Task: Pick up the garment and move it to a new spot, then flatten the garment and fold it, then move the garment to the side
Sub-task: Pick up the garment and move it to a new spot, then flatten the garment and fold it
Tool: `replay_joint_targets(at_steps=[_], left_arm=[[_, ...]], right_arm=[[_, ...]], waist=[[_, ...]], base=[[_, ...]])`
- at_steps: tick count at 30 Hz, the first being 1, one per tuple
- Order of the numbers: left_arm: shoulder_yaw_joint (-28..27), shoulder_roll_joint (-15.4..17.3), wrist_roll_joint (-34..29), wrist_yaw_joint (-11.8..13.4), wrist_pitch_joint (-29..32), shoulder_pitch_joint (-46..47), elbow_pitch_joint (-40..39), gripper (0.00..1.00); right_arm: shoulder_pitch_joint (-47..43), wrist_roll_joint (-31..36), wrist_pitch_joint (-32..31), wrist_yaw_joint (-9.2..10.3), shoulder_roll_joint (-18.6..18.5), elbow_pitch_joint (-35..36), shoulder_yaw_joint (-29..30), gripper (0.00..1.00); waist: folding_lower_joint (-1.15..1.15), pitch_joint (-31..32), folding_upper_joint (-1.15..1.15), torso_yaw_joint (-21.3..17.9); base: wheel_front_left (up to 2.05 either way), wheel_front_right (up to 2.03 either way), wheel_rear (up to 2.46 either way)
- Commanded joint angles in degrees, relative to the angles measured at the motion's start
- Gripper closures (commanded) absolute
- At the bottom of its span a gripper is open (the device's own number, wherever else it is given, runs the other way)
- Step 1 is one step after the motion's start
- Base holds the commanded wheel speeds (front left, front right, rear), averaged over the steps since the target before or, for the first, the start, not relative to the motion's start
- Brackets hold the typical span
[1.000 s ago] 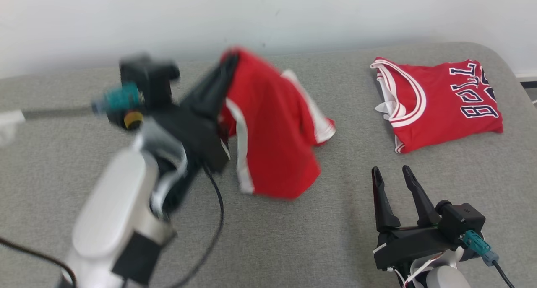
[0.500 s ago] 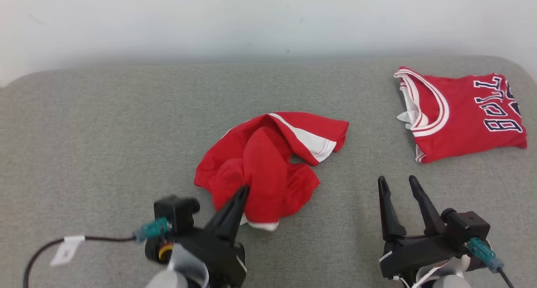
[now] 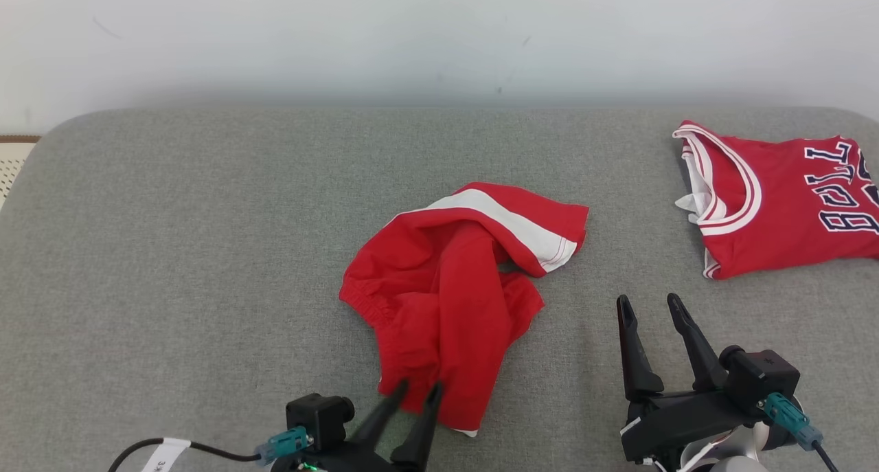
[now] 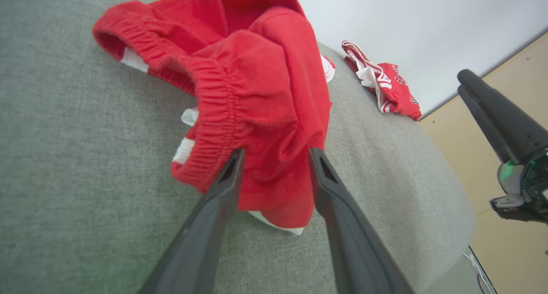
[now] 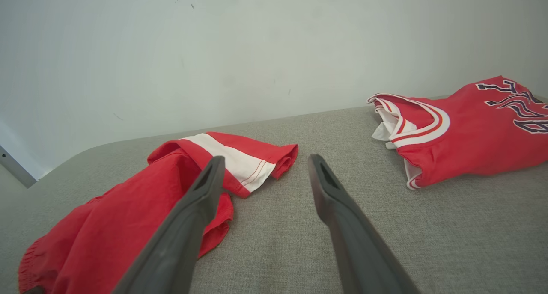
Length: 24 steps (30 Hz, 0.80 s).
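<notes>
One crumpled garment (image 3: 446, 286), one folded jersey (image 3: 783, 211), left gripper (image 3: 419, 386), right gripper (image 3: 647, 298)

Folded red jersey (image 3: 776, 218), white-trimmed with dark lettering, lying at the far right of a grey fabric-covered surface (image 3: 206, 252) with rounded corners. Behind, a plain white wall (image 3: 412, 32). Beyond the edge in the left wrist view, tan floor (image 4: 518, 247).

Red shorts (image 3: 453, 286) crumpled on grey surface (image 3: 206, 252). L gripper (image 3: 417, 389) fingers parted at near hem; R gripper (image 3: 647, 301) spread, clear of them. Folded jersey (image 3: 776, 211) far R.
</notes>
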<state>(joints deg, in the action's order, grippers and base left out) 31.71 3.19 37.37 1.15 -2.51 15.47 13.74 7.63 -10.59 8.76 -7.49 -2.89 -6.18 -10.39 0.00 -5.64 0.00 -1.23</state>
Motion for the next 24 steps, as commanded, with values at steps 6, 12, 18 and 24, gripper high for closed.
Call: replay_joint_targets(at_steps=[6, 12, 18, 24], left_arm=[[-1.8, 2.5, -2.9, 2.6, -3.4, 0.3, -4.5, 0.00], [-4.0, 5.0, -2.3, 4.1, -2.1, 0.0, -7.2, 0.00], [-3.8, 5.7, -1.4, 4.0, -0.6, -0.8, -6.1, 0.00], [-2.7, 5.3, -0.4, 2.6, 0.0, -1.2, -2.5, 0.00]], right_arm=[[-1.3, -0.5, 0.1, -0.01, 0.0, 0.3, -0.2, 0.00], [-1.4, -0.6, -0.1, -0.01, 0.0, 0.1, -0.7, 0.00], [-1.0, -0.7, -0.3, -0.01, 0.0, 0.3, -1.0, 0.00], [-0.6, -0.8, -0.3, -0.01, 0.0, 0.1, -1.7, 0.00]], waist=[[0.00, 0.8, 0.00, 0.2], [0.00, 1.1, 0.00, -0.2], [0.00, 0.8, 0.00, -1.2], [0.00, 0.2, 0.00, -2.9]], base=[[0.00, 0.00, 0.00], [0.00, 0.00, 0.00], [0.00, 0.00, 0.00], [0.00, 0.00, 0.00]])
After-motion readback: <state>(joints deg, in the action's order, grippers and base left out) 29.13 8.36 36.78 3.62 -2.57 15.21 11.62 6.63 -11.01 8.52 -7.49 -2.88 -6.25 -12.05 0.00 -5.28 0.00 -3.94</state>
